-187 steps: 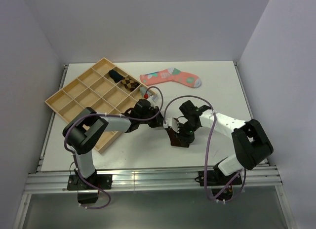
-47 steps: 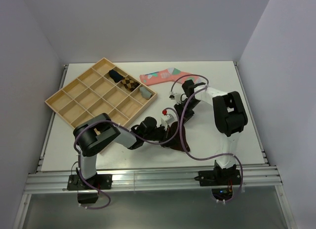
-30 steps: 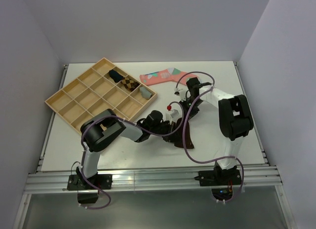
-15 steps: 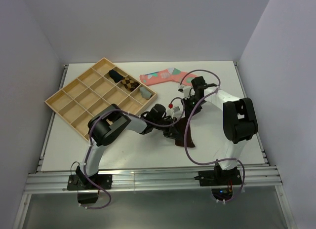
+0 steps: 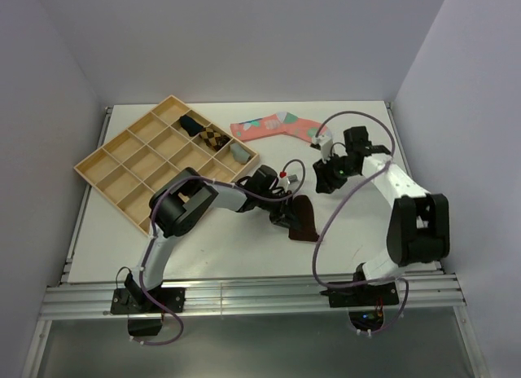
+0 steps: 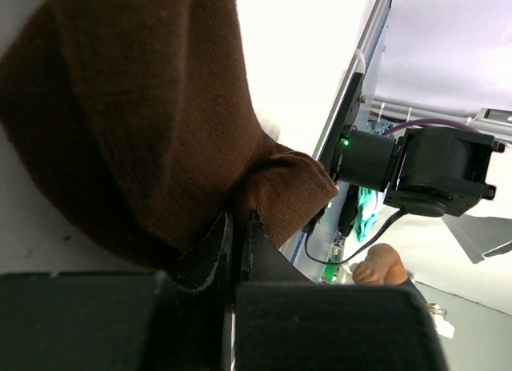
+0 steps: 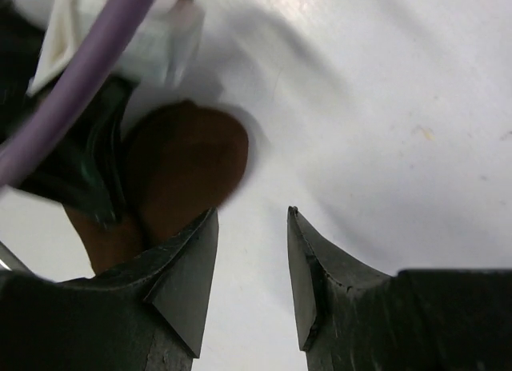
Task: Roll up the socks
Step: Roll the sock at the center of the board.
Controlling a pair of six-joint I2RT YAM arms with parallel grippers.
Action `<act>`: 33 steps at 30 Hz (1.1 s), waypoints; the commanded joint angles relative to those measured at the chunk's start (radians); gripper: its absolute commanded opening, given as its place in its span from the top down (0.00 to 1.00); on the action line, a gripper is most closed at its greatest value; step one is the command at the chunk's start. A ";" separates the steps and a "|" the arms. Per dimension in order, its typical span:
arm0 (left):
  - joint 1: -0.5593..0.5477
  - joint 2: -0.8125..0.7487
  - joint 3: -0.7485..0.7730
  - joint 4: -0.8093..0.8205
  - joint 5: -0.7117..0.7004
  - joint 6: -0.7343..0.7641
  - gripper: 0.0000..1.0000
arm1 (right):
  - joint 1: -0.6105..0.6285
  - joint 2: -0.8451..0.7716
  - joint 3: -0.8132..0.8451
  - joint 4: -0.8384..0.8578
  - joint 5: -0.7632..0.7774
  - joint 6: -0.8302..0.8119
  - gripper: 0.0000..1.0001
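Observation:
The dark brown sock [image 5: 303, 223] lies bunched on the white table, right of centre. Its striped cuff is hidden. My left gripper [image 5: 282, 208] is at the sock's left edge. In the left wrist view the left gripper [image 6: 237, 221] is shut on a pinched fold of the brown sock [image 6: 144, 107]. My right gripper [image 5: 326, 179] hovers up and right of the sock, apart from it. In the right wrist view the right gripper [image 7: 252, 219] is open and empty over bare table, with the sock's rounded end [image 7: 188, 167] to the left of its fingers. A small grey fabric bundle [image 5: 238, 152] sits in a tray compartment.
A wooden divided tray [image 5: 130, 162] stands at the back left and holds a dark bundle [image 5: 190, 124] and a checkered bundle [image 5: 213, 138]. A pink patterned sock [image 5: 273, 126] lies flat at the back centre. Purple cables loop over both arms.
My right gripper has drawn back to the right, away from the brown sock, and is open. My left gripper has kept its hold on the sock and shifted slightly right.

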 commanded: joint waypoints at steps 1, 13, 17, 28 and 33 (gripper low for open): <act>0.008 0.112 -0.054 -0.292 -0.156 0.122 1.00 | -0.021 -0.140 -0.101 -0.050 -0.073 -0.231 0.52; 0.023 0.166 -0.015 -0.341 -0.162 0.156 1.00 | 0.022 -0.416 -0.377 -0.081 -0.171 -0.635 0.43; 0.026 0.175 -0.015 -0.347 -0.153 0.167 1.00 | 0.074 -0.501 -0.428 -0.067 -0.156 -0.639 0.42; 0.031 0.189 -0.009 -0.356 -0.146 0.185 1.00 | 0.267 -0.623 -0.532 0.008 -0.025 -0.602 0.37; 0.033 0.187 -0.003 -0.370 -0.148 0.195 1.00 | 0.299 -0.608 -0.535 0.002 -0.010 -0.603 0.36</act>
